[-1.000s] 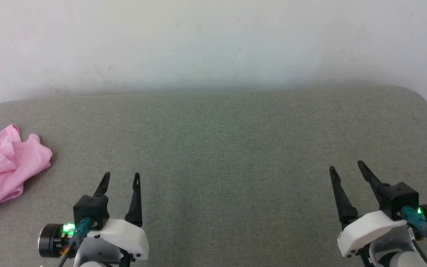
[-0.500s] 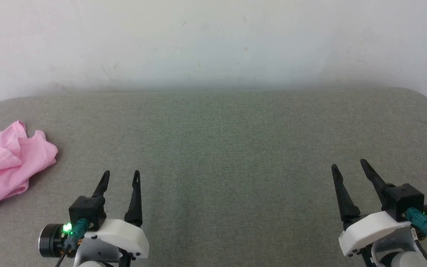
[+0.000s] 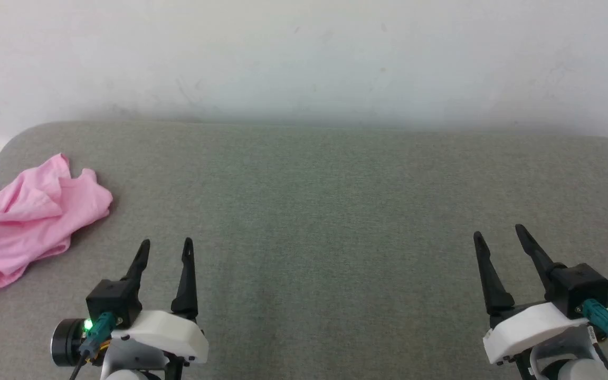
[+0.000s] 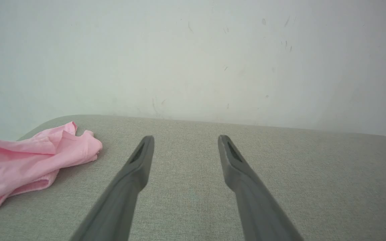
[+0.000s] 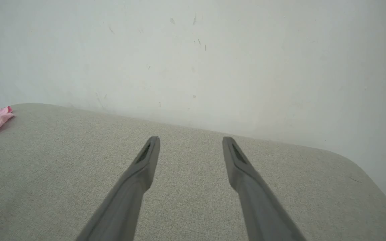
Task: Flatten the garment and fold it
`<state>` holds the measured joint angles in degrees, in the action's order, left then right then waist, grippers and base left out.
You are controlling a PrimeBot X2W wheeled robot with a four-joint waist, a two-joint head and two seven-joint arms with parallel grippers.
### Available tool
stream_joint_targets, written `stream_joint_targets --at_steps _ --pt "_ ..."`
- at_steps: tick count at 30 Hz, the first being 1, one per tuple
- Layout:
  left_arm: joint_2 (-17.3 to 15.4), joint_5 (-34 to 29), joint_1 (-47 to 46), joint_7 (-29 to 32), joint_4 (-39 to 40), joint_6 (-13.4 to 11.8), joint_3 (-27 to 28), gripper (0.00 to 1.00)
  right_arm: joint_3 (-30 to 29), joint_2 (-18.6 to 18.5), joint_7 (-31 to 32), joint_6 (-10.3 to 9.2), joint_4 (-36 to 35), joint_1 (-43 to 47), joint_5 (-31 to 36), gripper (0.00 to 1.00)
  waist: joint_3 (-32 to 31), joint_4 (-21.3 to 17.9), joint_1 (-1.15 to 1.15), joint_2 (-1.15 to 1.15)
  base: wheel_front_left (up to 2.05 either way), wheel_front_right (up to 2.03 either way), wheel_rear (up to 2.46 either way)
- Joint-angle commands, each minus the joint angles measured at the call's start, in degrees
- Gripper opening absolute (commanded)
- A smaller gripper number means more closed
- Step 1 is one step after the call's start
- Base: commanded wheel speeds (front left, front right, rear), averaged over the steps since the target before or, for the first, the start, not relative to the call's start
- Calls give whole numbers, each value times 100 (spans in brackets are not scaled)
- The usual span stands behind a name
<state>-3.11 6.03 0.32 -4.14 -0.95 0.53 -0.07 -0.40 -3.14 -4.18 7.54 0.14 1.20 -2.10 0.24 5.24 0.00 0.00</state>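
At the far left of the grey-green padded surface (image 3: pixel 335 200), the garment (image 3: pixel 32 216) lies crumpled in a pink heap near the rounded back corner, with nothing touching it. The left gripper (image 3: pixel 165 244) is to its right and nearer the robot, fingers spread apart with nothing between them. Well apart at the far right, the right gripper (image 3: pixel 498 232) likewise has its fingers parted and empty, pointing toward the pale wall (image 3: pixel 304 53).

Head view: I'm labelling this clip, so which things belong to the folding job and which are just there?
Job: pink garment, crumpled near the surface's left edge; left end effector, open; right end effector, open.
Just there: grey padded surface; white wall.
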Motion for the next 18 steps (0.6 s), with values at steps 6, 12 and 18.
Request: stream_joint_targets --at_steps 6,12,18 --pt "9 134 -131 -127 -24 10 74 100 11 10 -112 -2 -63 17 -28 100 20 407 0 0 0 0 0" --pt "10 182 -146 -187 -48 5 84 100 27 11 -137 -2 -105 10 -30 100 24 676 0 0 0 0 0" --pt "11 194 -155 -259 -76 1 89 100 100 12 -148 -2 -152 3 -26 100 32 987 0 0 0 0 0"
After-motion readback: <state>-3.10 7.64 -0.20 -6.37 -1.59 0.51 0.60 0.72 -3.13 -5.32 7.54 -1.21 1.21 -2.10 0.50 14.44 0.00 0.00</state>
